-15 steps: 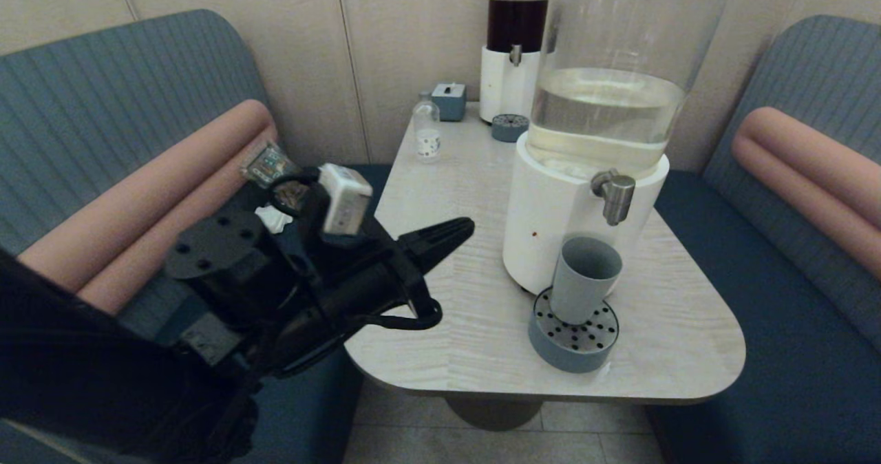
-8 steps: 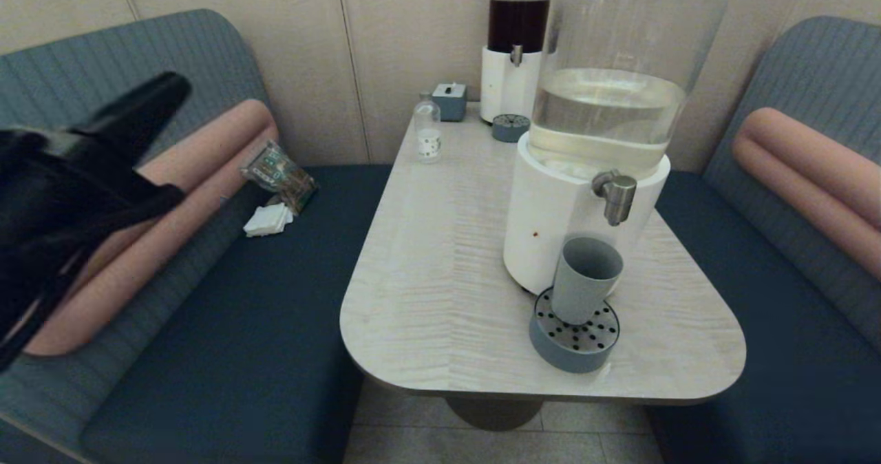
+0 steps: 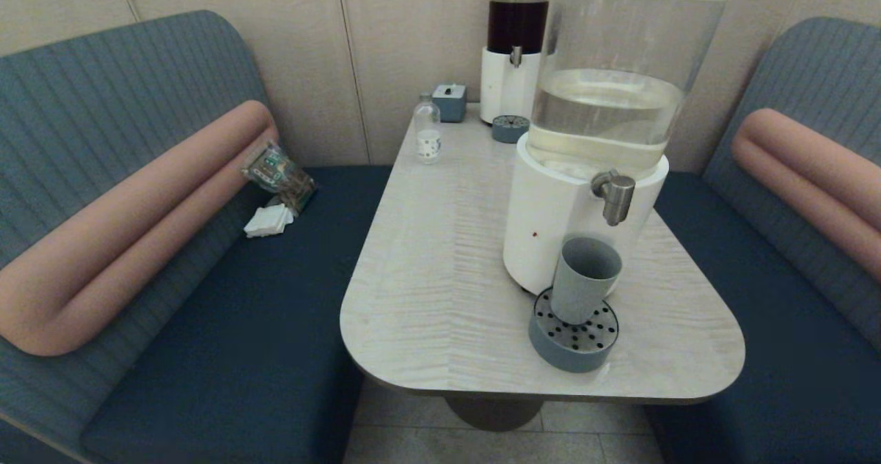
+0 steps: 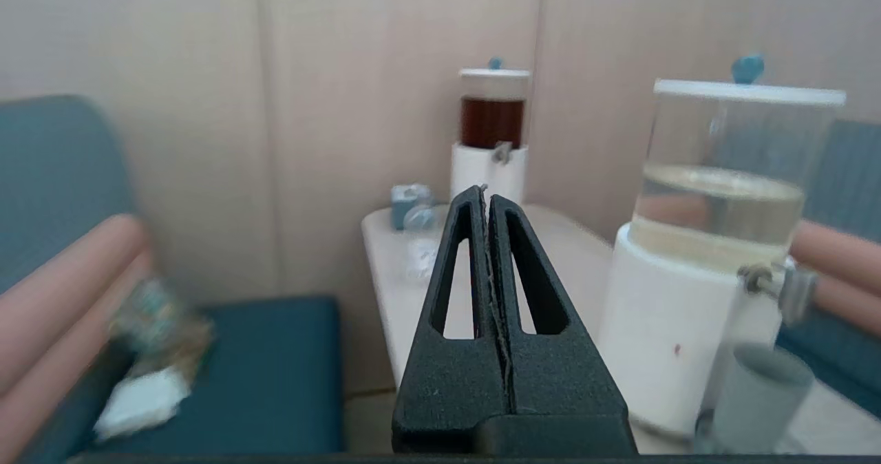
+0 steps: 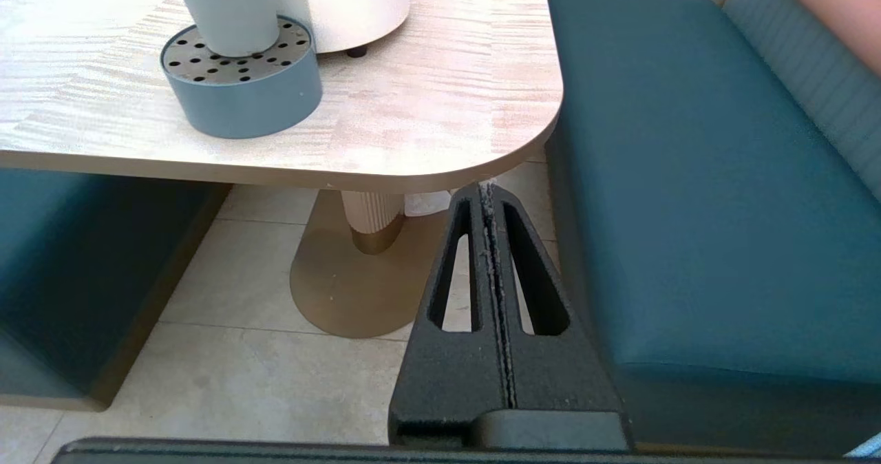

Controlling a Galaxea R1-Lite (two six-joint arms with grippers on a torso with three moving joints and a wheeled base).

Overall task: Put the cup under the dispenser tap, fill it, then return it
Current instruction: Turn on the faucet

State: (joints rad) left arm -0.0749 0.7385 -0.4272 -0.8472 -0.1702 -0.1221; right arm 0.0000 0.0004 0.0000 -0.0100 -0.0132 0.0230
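Cup (image 3: 584,278) stands on the drip tray (image 3: 573,343) right under the dispenser tap (image 3: 614,197), seemingly awaiting filling. Left gripper (image 4: 486,195) and right gripper (image 5: 487,192) hang apart from the tap, jaws closed, empty; one must reach it.

All I get of my own hardware is the two wrist cams. Left gripper (image 4: 487,192): matte black, grainy plastic, two wedge fingers tapering to a point, each with a long triangular cut-out, broad block base. Right gripper (image 5: 487,190): same black wedge shape, same cut-outs, pale fuzz along the seam between the fingers. No arm shows on my head cam.
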